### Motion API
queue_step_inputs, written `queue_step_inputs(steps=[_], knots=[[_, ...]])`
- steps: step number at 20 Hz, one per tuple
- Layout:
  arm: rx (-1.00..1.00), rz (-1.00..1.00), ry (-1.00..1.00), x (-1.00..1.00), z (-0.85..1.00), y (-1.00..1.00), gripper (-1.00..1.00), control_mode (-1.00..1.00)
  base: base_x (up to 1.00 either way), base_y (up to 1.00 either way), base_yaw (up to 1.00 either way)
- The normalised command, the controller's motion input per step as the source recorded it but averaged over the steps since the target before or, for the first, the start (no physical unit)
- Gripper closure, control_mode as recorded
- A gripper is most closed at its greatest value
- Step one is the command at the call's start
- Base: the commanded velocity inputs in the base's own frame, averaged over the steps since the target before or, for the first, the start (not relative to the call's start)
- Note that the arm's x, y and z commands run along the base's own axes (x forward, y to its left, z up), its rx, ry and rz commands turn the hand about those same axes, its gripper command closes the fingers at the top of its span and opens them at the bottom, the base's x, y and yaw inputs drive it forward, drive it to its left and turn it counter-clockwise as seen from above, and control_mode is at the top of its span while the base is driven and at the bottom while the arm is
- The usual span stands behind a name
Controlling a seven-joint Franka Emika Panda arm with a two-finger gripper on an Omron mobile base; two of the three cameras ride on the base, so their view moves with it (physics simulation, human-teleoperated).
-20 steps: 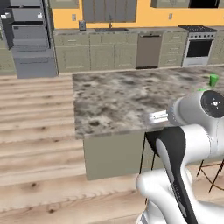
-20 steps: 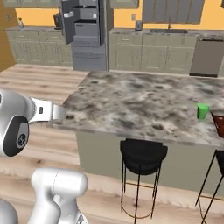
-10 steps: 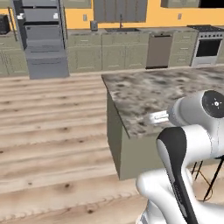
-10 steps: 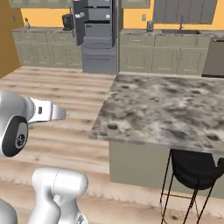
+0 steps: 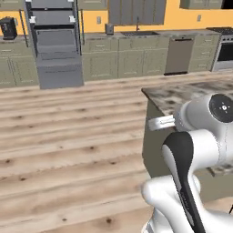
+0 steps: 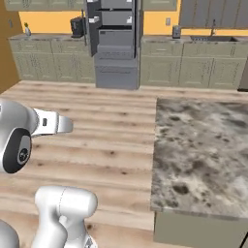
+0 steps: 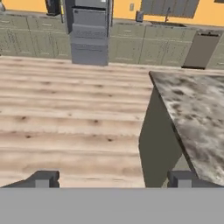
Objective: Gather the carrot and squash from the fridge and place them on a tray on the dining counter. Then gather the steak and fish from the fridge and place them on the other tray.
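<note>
Gripper [image 7: 113, 179] wide open, nothing held; fridge [image 7: 89, 30] far off; counter [image 7: 197, 109] beside.

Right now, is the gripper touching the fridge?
Apart. In the hand view the open gripper is empty, and wood floor stretches between its fingertips and the fridge on the far wall.

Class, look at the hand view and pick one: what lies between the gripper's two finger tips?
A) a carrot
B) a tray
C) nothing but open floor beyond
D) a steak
C: the gripper stands open, its finger tips wide apart, with bare wooden floor between them.
</note>
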Motion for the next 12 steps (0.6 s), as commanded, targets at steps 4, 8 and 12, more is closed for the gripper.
queue_step_inputs(steps=[4, 8, 12], knots=[[0.00, 0.00, 0.00, 0.00, 0.00, 0.00, -1.00, 1.00, 1.00, 1.00, -0.08], [0.00, 0.00, 0.00, 0.00, 0.00, 0.00, -1.00, 1.00, 1.00, 0.85, -0.03], [0.00, 0.00, 0.00, 0.00, 0.00, 0.00, -1.00, 1.00, 1.00, 0.36, 0.00]])
